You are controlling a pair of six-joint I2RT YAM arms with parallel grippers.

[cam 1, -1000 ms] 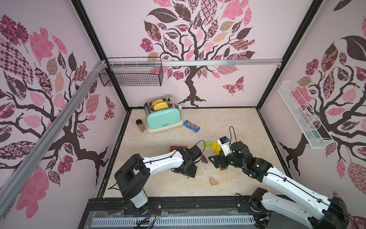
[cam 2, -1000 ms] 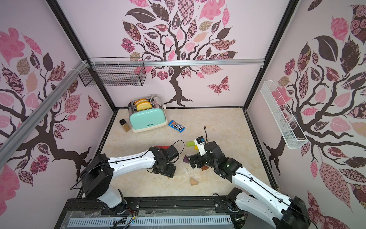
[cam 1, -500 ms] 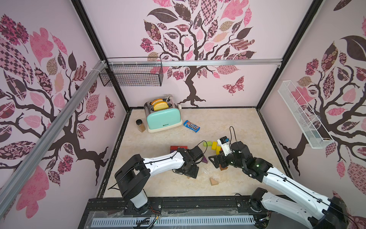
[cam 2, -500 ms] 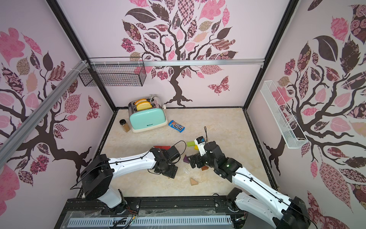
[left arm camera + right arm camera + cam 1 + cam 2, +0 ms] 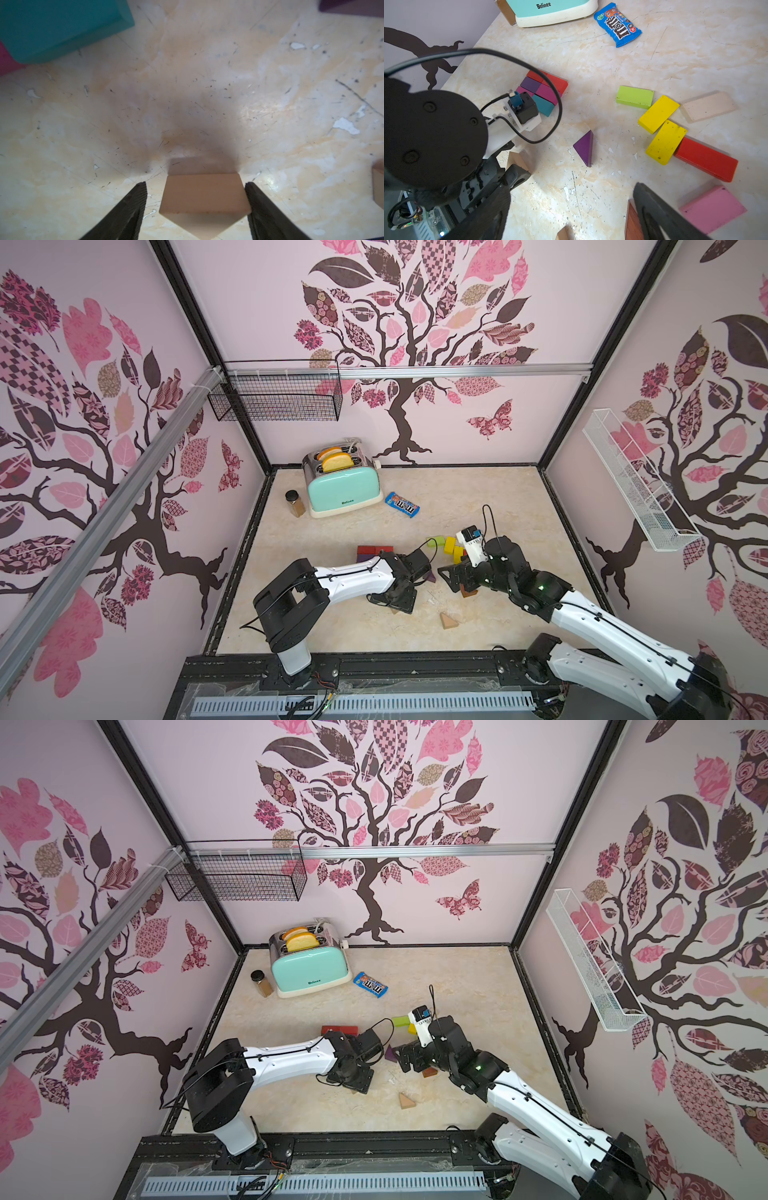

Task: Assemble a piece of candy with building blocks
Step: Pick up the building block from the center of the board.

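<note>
Legibly, "Belinee" toaster (image 5: 550,12), "m&m's" packet (image 5: 617,25), left fingers (image 5: 128,212) apart astride tan block (image 5: 204,193), right fingers (image 5: 658,216) apart.

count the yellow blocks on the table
2. One yellow block lies beside the green block; the other yellow block touches the long red block. Others may be hidden.

Purple triangle (image 5: 584,148), mint toaster (image 5: 343,493)
</note>
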